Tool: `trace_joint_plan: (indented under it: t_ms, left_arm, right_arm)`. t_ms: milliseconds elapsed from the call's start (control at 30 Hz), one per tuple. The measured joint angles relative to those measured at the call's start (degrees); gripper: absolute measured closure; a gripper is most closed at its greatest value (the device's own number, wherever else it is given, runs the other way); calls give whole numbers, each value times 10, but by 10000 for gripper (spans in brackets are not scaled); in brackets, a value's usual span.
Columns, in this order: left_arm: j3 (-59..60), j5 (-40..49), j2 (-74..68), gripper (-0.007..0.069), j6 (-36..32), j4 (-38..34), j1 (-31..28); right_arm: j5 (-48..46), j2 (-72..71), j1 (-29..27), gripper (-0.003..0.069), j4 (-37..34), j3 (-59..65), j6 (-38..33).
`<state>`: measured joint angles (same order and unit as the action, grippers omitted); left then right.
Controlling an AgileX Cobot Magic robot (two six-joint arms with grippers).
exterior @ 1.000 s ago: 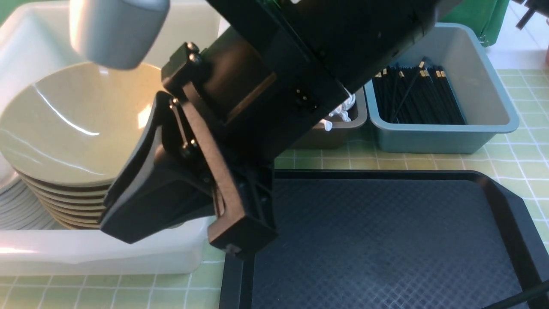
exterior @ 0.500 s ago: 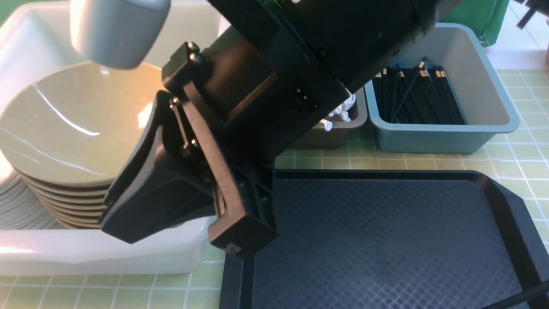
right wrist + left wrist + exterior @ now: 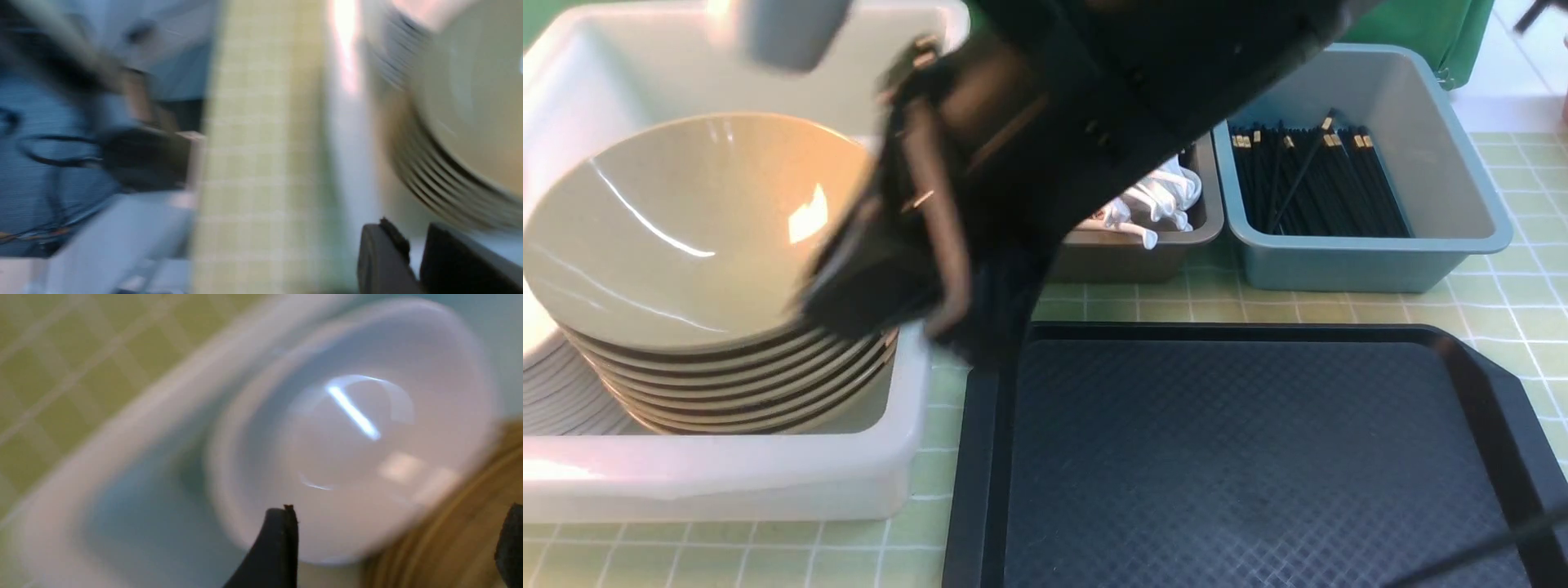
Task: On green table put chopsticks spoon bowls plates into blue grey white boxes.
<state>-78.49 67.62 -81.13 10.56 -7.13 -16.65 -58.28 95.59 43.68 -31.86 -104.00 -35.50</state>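
While both wrist views smear with motion blur, I read the front view. Tan bowls (image 3: pixel 694 245) sit stacked in the white box (image 3: pixel 727 482) at 9 o'clock on the bench (image 3: pixel 1519 245); white bowls (image 3: pixel 556 392) are stacked just beside them. A pale bowl (image 3: pixel 355 428) shows under the left gripper (image 3: pixel 392 539), jaws spread, holding nothing. Right gripper (image 3: pixel 898 310) hangs blurred over the box's rim; its jaws are partly open. Spoons (image 3: pixel 1152 204) lie in the grey box (image 3: pixel 1135 257) at 12, chopsticks (image 3: pixel 1315 184) in the blue box (image 3: pixel 1372 261) at 1 o'clock. Black tray (image 3: pixel 1241 457) at 5.
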Motion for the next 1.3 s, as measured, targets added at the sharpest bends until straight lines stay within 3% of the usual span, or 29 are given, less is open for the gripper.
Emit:
trace_joint_plan:
  t_ms: [33,100,167,333,467,700,733,933,1100,1300]
  left_arm:
    - [0,-4,2,-1,-19,-16,15]
    - [0,-22,17,61,-106,-86,107]
    - [0,-24,20,132,-132,-103,161]
    - [0,-12,28,400,-132,-64,266]
    - [1,10,66,594,-106,-35,310]
    - [81,19,213,626,-88,-34,341]
    - [124,28,270,626,-85,-38,342]
    - [319,26,538,626,-61,-83,343]
    - [428,16,685,626,-10,-109,343]
    - [460,25,737,626,45,-113,343]
  right_arm:
    - [-3,0,-9,504,15,0,17]
    - [-9,0,-40,501,70,0,70]
    - [-9,-1,-65,498,119,4,120]
    - [-18,-37,-89,496,270,49,237]
    - [-1,-124,-91,496,319,138,286]
    - [146,-347,-91,496,324,362,309]
    - [188,-425,-91,496,324,447,311]
    - [219,-674,-91,519,311,690,339]
    - [223,-825,-91,626,308,773,351]
    - [230,-879,-91,637,309,784,366]
